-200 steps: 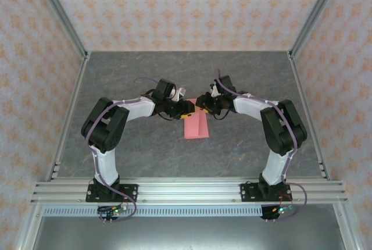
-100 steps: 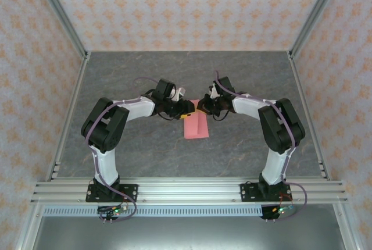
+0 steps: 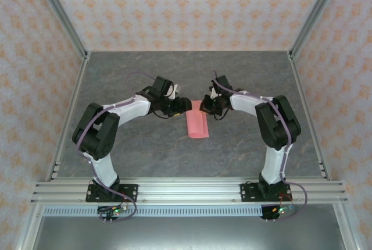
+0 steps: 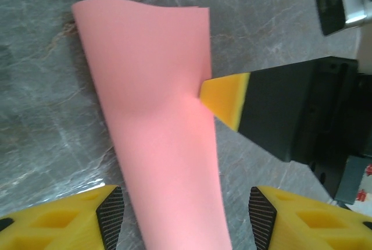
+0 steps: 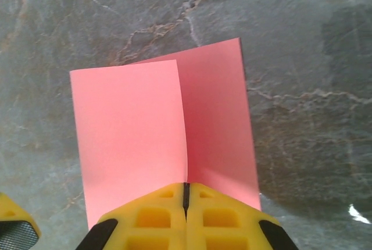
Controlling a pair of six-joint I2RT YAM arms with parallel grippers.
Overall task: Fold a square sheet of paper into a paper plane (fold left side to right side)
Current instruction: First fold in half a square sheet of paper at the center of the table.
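While the right gripper [image 5: 186, 187] sits clamped tight, pinching one edge of the square sheet of paper [image 5: 157, 122], the left gripper [image 4: 186, 218] hangs open, a finger either side of that folded pink strip, lying flat mid-table [image 3: 145, 70] between the two.

paper [image 4: 157, 116]: bottom edge of my left wrist view cuts it off | right gripper [image 5: 186, 195]: hides part of the paper from me
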